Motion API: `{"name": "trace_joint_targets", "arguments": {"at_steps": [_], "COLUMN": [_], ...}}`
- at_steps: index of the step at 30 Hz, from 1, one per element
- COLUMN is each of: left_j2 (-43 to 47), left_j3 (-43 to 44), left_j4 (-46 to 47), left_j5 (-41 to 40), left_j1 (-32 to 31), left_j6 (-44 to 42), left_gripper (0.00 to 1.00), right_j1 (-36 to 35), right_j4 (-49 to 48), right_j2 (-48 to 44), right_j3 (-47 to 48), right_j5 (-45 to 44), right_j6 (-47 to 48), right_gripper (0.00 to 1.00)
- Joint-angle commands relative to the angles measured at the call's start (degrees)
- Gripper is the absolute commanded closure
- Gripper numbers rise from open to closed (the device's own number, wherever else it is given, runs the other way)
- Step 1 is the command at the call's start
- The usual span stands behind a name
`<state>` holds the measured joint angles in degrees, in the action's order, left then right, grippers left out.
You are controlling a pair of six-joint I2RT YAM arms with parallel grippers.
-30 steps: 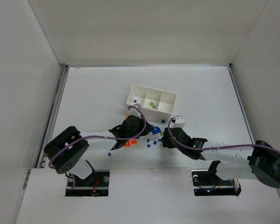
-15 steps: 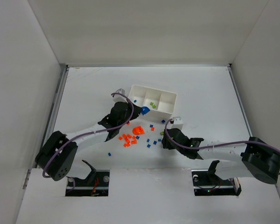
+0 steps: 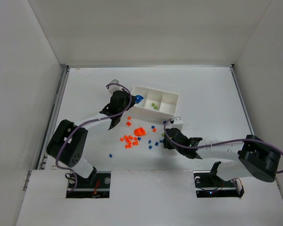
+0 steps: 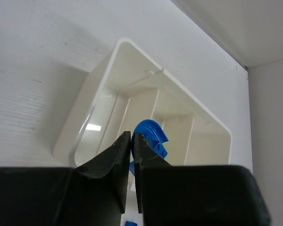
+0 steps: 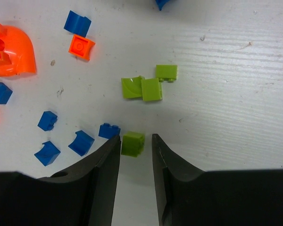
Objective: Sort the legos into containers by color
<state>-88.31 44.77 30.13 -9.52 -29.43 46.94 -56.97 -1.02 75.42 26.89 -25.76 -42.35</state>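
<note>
the left hand (image 4: 132, 137) holds the large blue piece (image 4: 152, 136) above the left compartment of the tray (image 4: 125, 47). its fingers are pressed fully together on the piece's thin edge, seemingly to drop it where the blues belong. the left arm stretches from the near-left corner of the tabletop (image 3: 85, 89) toward the tray, which sits just beyond the middle, and the hand tips down over the tray's left end. a few greens (image 3: 153, 105) already lie in the middle compartment.

the right arm lies low along the near edge, elbow out to the right, its hand (image 5: 135, 138) slanting down. its fingers stand partly apart on either side of one green brick (image 5: 132, 144) resting on the tabletop. one finger is about touching it and a sliver of gap shows at the other, so nothing is gripped yet. three more green bricks (image 5: 148, 84) lie just beyond, blue bricks (image 5: 80, 142) just to its left, and the orange bricks (image 3: 130, 140) and big orange piece (image 5: 9, 47) farther left. most of the sorting looks undone.
</note>
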Motion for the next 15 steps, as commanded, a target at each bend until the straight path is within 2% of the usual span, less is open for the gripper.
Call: {"name": "trace_joint_targets", "arguments": {"at_steps": [1,5,7,8,12,15], "left_j2": [-2.5,-5.4,-5.8,-5.2,-2.2,1.1], "left_j3": [4.7,7.2,7.5,6.8,5.1,2.2], "left_j4": [2.4,2.0,1.9,2.3,1.9,1.9], "left_j5": [-2.3,-4.1,-4.3,-4.7,-6.0,-6.6], "left_j1": [0.2,-0.2,-0.4,-0.4,-0.5,-1.2], "left_j6": [-2.0,-4.1,-4.8,-5.0,-6.1,-7.1], "left_gripper": [0.94,0.92,0.83,0.76,0.65,0.64], "right_j1": [0.4,0.4,0.4,0.4,0.3,0.2], "right_j4": [-2.7,-2.3,-2.7,-2.7,-2.3,-1.4], "right_j2": [1.6,1.9,2.0,2.1,1.8,0.4], "right_j3": [2.3,2.6,2.5,2.5,2.5,2.7], "right_j5": [-1.6,-2.1,-1.8,-2.0,-2.1,-2.1], "right_j6": [-0.9,-0.8,-1.0,-0.9,-1.1,-0.7], "right_gripper": [0.64,0.66,0.71,0.74,0.80,0.83]}}
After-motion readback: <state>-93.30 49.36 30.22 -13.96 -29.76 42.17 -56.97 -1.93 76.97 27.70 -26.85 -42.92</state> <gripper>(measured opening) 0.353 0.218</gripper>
